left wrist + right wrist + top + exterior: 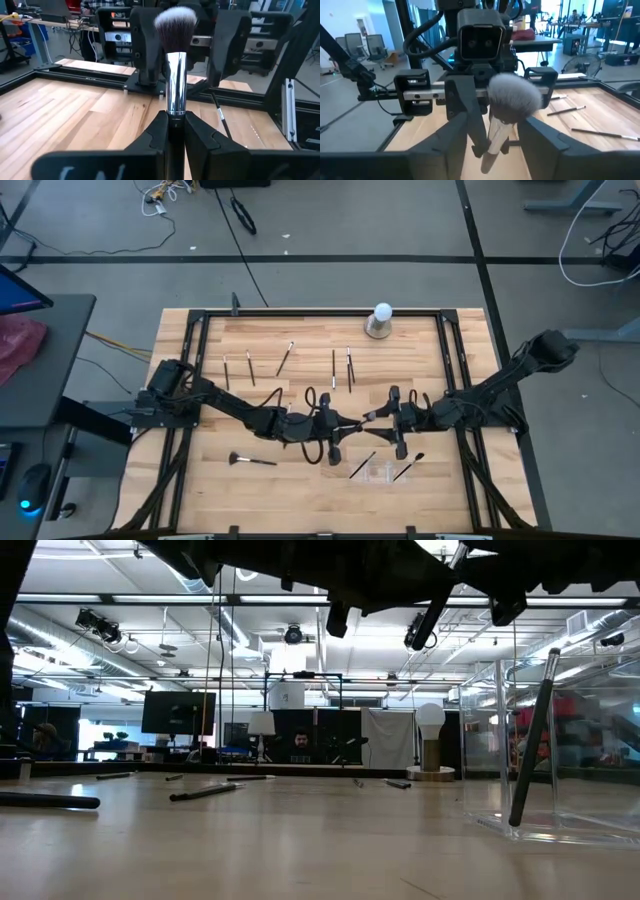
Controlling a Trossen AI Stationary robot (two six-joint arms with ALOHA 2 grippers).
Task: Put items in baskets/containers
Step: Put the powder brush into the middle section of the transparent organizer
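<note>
Overhead, we see both arms meeting at mid-table: the left gripper (335, 427) and right gripper (385, 412) point at each other with a fluffy-headed brush (366, 416) spanning the gap between them, its long axis running along the line between the two grippers. The clear tray (383, 471) sits just toward the front edge from them, nearer the right arm, with two brushes leaning across its walls; other brushes lie scattered farther back, and one fan brush (250, 460) lies front-left.

At table height, the tray (560, 755) stands close to the camera with a brush (532, 740) propped slantwise inside it.

From the left wrist, we find our fingers (155, 137) clamped tight on the dark handle — silver ferrule and white-tipped bristles (175, 20) standing up toward the other arm.

From the right wrist, the bristle head (514, 97) sits between our spread fingers (542, 142), which are apart and not gripping it — so we judge the handover unfinished.
</note>
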